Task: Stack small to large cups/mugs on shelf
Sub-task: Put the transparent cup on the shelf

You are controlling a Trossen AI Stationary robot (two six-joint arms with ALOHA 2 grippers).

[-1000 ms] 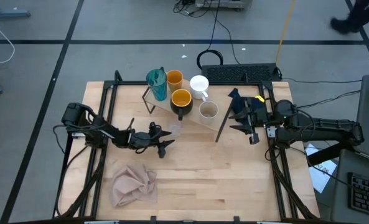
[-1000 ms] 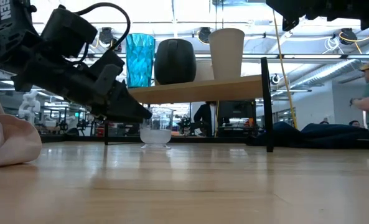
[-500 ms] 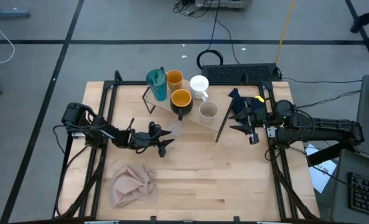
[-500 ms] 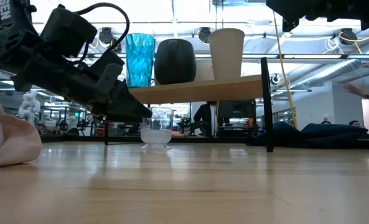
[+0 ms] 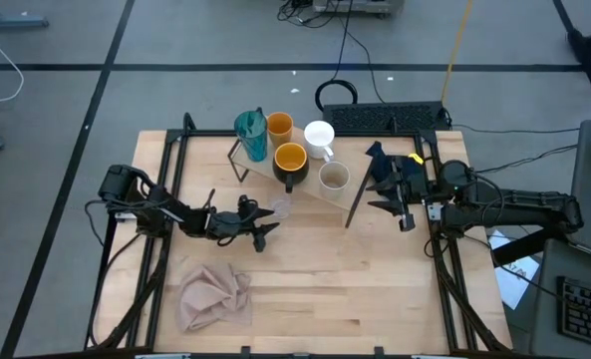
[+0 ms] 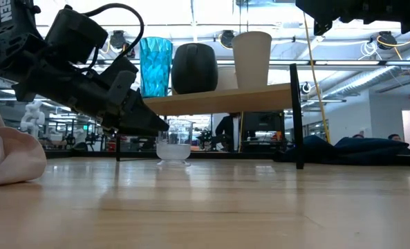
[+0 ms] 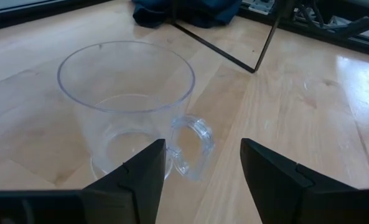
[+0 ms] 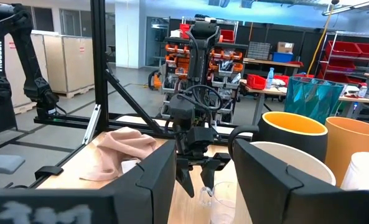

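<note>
Five cups stand on the shelf [image 5: 310,186], a light board on black wire legs: teal tumbler [image 5: 251,135], orange cup [image 5: 279,128], white mug [image 5: 319,136], black mug with orange inside [image 5: 290,160] and beige cup [image 5: 334,178]. The tiny clear glass [image 7: 131,112] stands upright on the table [image 6: 173,143], in front of the shelf. My left gripper [image 7: 203,165] is open and low at the glass; its fingers stand on either side of the glass's handle [image 7: 195,144] without touching. My right gripper [image 8: 203,171] is open, up in the air at the shelf's right end [image 5: 400,194].
A pink cloth [image 5: 215,294] lies crumpled near the table's near left corner. A navy cloth [image 5: 383,158] lies by the right arm at the far right. The shelf's black legs [image 7: 259,43] stand just beyond the glass. Bare wood stretches along the table's near side.
Both arms and all the cups have kept still. A person at the right edge of the low view has moved almost out of sight.
</note>
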